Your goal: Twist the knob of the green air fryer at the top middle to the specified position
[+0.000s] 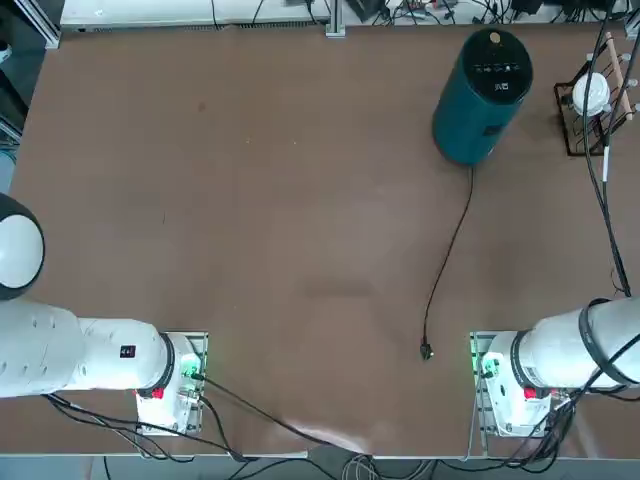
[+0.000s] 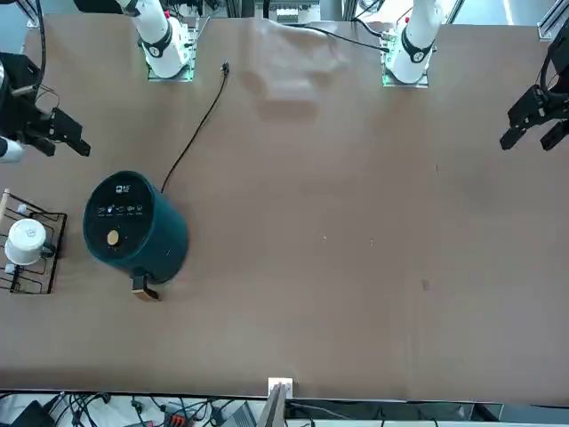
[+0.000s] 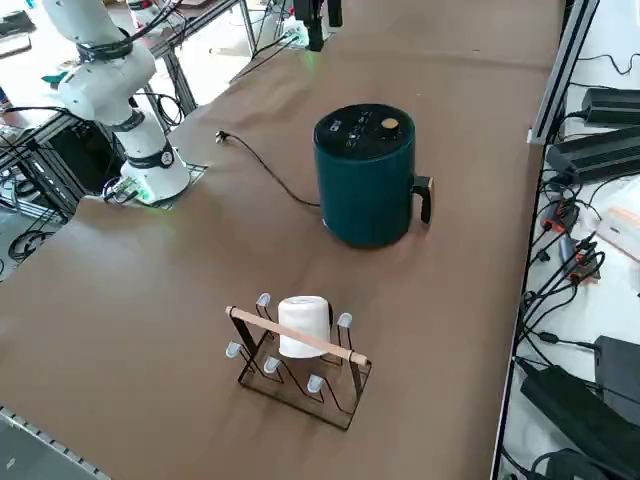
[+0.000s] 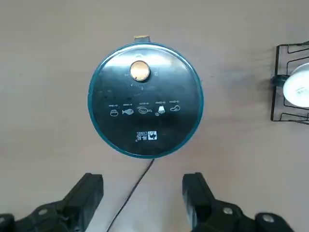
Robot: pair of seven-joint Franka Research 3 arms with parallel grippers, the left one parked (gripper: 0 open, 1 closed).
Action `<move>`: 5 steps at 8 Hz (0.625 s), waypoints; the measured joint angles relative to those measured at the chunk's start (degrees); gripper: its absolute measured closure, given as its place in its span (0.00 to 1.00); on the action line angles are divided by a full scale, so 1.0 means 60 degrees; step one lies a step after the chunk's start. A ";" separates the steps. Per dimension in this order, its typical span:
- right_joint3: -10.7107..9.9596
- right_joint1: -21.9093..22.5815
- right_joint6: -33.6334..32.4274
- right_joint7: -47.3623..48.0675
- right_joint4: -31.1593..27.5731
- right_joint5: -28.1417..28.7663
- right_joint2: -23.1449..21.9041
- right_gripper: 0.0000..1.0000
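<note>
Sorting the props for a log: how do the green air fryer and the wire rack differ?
The green air fryer is a solid teal cylinder with a knob on top; the wire rack is an open black frame holding a white cup. The fryer stands taller. Both sit on the table, untouched by the right gripper.

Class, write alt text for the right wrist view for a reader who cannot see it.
The right gripper hangs open above a dark teal-green cylindrical air fryer whose black face carries a small tan-centred knob. A thin black cord trails away; a black wire rack stands beside it.
</note>
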 joint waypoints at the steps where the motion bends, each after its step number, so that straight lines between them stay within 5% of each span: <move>1: -0.0001 0.0000 0.0000 0.0000 0.0000 0.0000 0.0000 0.00; 5: -0.0002 0.0000 0.0000 0.0003 0.0000 -0.0010 0.0000 0.00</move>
